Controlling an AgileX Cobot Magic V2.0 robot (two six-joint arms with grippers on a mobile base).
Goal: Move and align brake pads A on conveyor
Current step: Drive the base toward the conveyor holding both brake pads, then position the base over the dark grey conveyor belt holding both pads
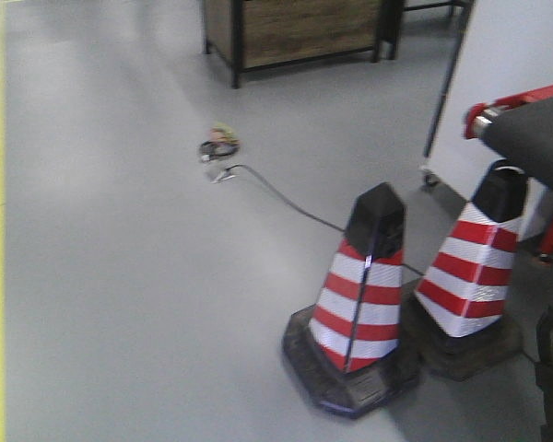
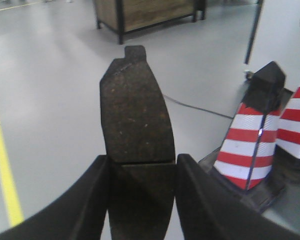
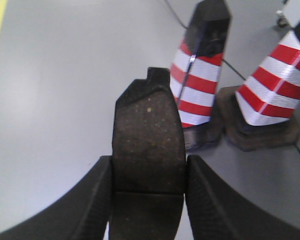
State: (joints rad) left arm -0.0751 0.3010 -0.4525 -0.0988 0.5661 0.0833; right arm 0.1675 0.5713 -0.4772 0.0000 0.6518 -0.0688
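Left gripper (image 2: pixel 142 167) closed on a brake pad (image 2: pixel 136 107), right gripper (image 3: pixel 149 172) closed on a second brake pad (image 3: pixel 149 132), both held above the floor (image 2: pixel 50 75); recommend keeping them level until over the conveyor (image 1: pixel 539 133), then setting them parallel.

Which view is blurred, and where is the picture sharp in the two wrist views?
Exterior front view: soft blur everywhere, the near cone smeared. Left wrist view: the held brake pad is crisp, its groove readable. Right wrist view: the other pad is crisp too; no hard shadows.
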